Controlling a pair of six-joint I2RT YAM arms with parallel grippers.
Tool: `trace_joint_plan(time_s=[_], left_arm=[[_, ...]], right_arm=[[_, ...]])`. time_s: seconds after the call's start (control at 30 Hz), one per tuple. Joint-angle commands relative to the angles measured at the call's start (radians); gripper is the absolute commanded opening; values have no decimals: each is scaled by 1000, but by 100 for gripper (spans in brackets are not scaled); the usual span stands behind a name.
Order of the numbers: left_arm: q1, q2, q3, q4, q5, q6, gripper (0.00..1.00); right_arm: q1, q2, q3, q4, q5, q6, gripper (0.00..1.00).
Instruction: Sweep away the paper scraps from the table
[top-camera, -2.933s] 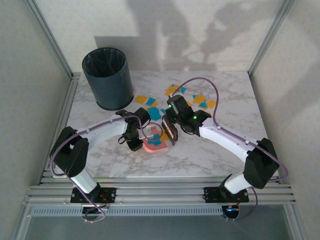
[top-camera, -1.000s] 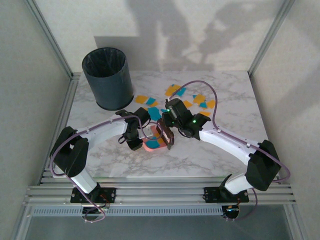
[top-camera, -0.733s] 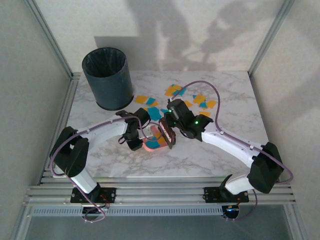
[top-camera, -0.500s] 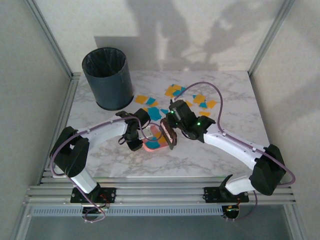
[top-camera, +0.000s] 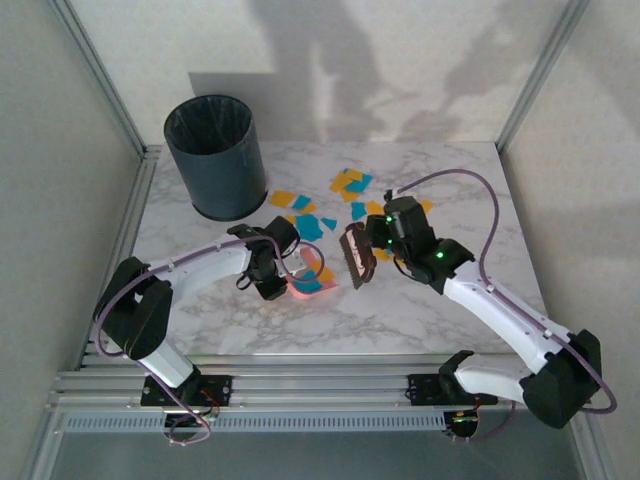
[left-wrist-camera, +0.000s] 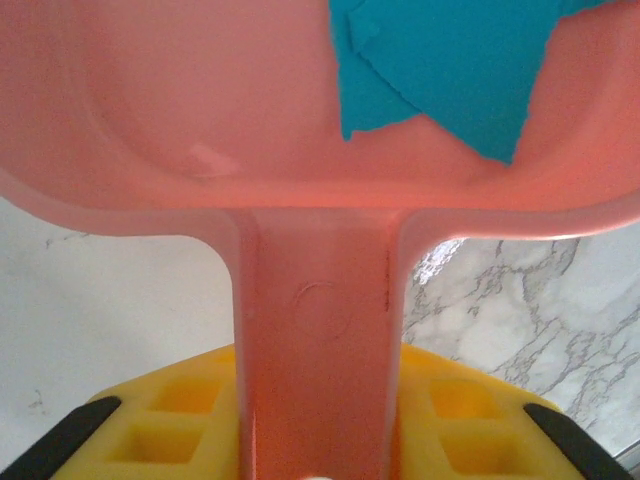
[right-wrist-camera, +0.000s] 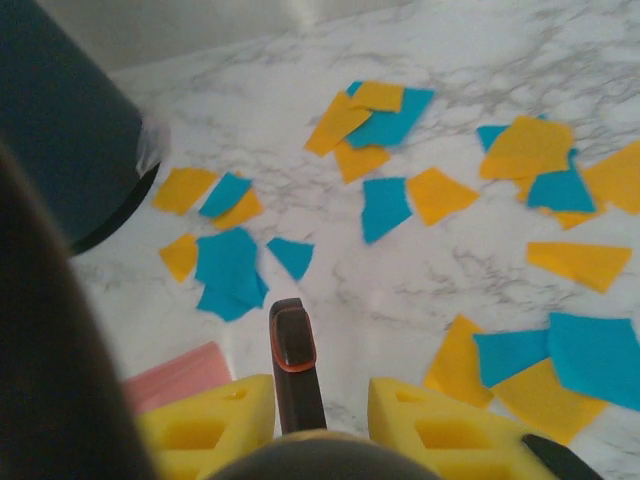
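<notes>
Near the middle of the desk (top-camera: 400, 315), the left tool (left-wrist-camera: 315, 425) clamps the handle of the pink dustpan (left-wrist-camera: 200, 110), its mouth toward the paper scraps (right-wrist-camera: 385, 205) strewn beyond, while the right tool (right-wrist-camera: 300, 425), closed on the brush (top-camera: 355, 257), holds it beside the pan, apparently to push them in.

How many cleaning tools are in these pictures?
2. The pink dustpan, in the left end effector, sits centrally; the dark brush, in the right end effector, is just right of it. None seems hidden.

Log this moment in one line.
left gripper: shut on dustpan | right gripper: shut on brush | scraps: some in dustpan, most on table
</notes>
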Motion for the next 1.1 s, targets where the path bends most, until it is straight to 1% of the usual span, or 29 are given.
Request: trace_joint_plan(time_s=[0.0,0.13,0.27,0.43,0.67,1.07], left_arm=[[-1,-4,81,-28,9,-54,0],[12,-6,125,-28,53,-76,0],[24,-23,150,-24,88,-95,0],[42,-46,201,-2,165,-126,0],[78,-47,316,17,173,-176,0],[159,13,552,-25,258,-215,0]], right_arm=[[-50,-40,-17,-19,-21,-7,6],[-116,-75,-25,-46,-67,-26,5],[-160,-90,-11,-101,-66,-43,5],[-192,-112,-6,-133,-60,-59,5],[-205,-120,-13,-128,-88,-57,5],[-205,-112,-11,-115,-140,-46,5]])
